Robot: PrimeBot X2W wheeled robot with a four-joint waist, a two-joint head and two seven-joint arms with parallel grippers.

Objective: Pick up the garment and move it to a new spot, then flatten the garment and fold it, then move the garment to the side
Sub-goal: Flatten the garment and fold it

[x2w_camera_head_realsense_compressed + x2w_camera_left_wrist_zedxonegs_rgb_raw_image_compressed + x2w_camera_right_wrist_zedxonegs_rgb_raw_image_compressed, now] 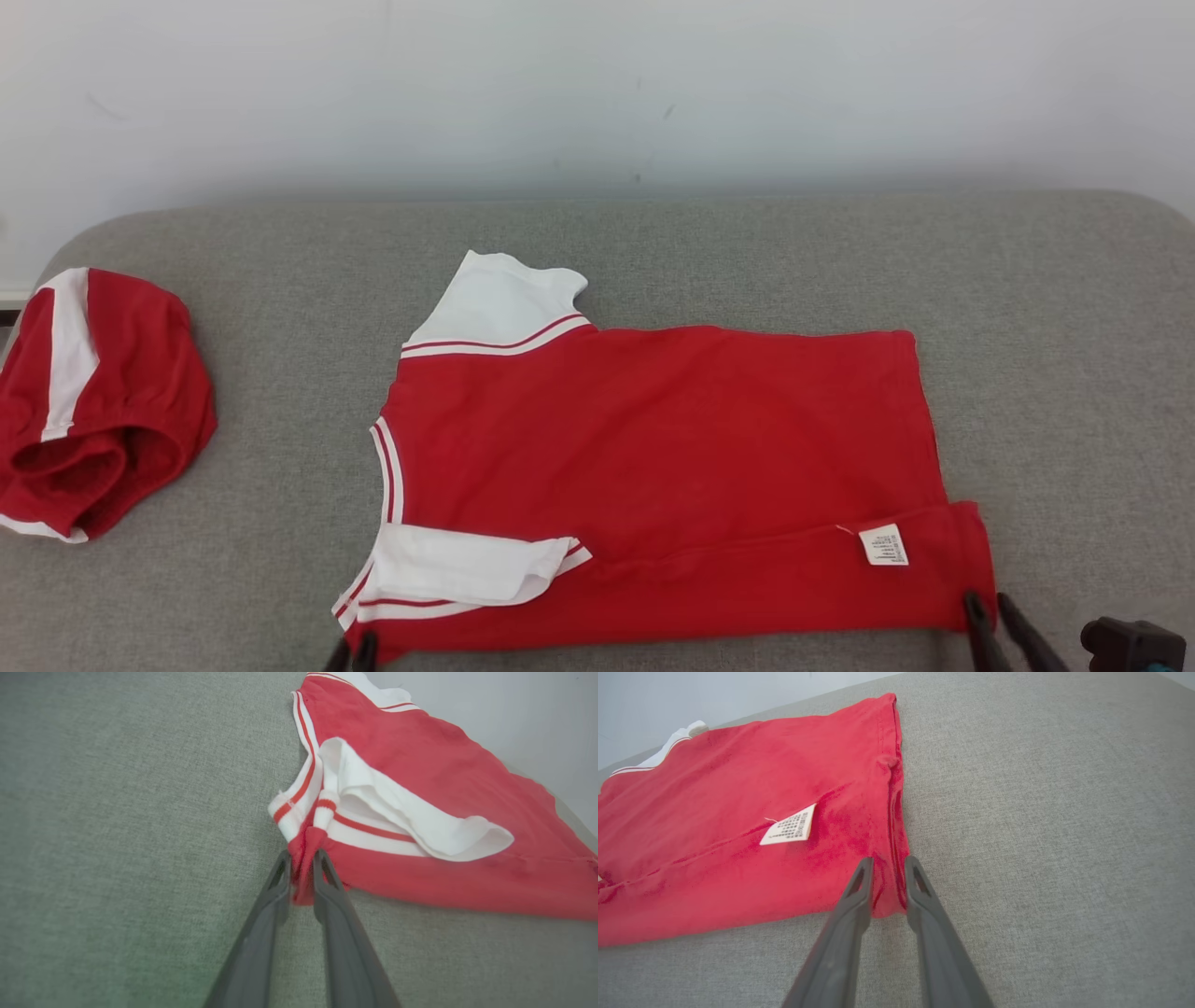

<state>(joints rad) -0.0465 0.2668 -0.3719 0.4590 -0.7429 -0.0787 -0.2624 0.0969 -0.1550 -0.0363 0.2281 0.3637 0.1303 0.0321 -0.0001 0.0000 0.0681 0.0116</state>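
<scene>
Garment [653, 439] of soft red cloth is pinched by left gripper [302, 855], right gripper [888, 859] parted astride its hem [896, 788].

Shirt [653, 439] red, sleeves [495, 303] white w/ red stripes; tag [883, 544] white, dk print. 2nd garment [121, 401] red w/ white band. Surface [747, 261] grey. Wall [597, 93] off-white.
</scene>
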